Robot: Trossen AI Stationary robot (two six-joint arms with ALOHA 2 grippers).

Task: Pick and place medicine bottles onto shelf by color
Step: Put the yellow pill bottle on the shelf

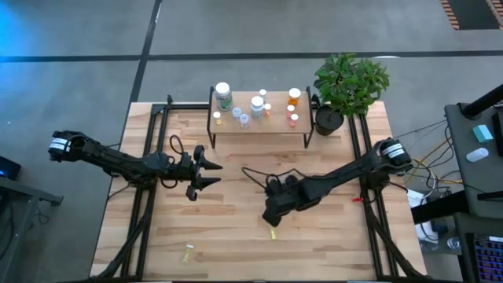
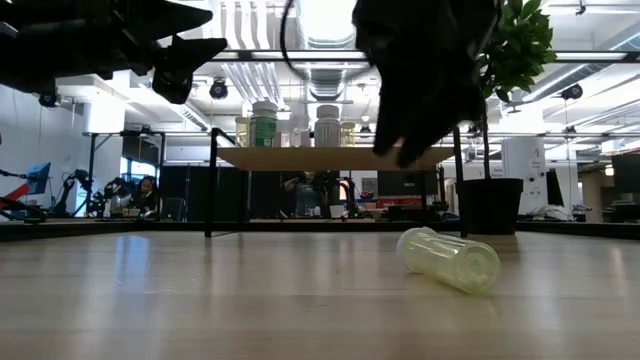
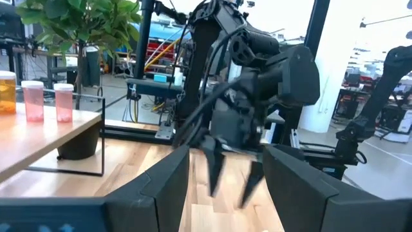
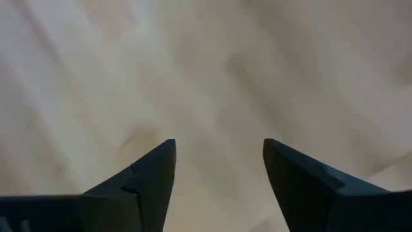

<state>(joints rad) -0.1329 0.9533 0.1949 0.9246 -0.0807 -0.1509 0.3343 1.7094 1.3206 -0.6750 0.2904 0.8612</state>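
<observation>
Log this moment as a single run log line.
right gripper: open, empty, above yellow bottle lying on table | left gripper: open, waiting | shelf: bottles standing

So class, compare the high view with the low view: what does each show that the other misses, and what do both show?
Only the high view shows a second small yellow bottle lying near the table's front edge, and which arm is which: left gripper open at mid-table, right gripper open, pointing down.

Only the low view shows the room behind the table.

Both show the shelf with its upright bottles, the potted plant, and a yellow bottle lying on its side.
</observation>
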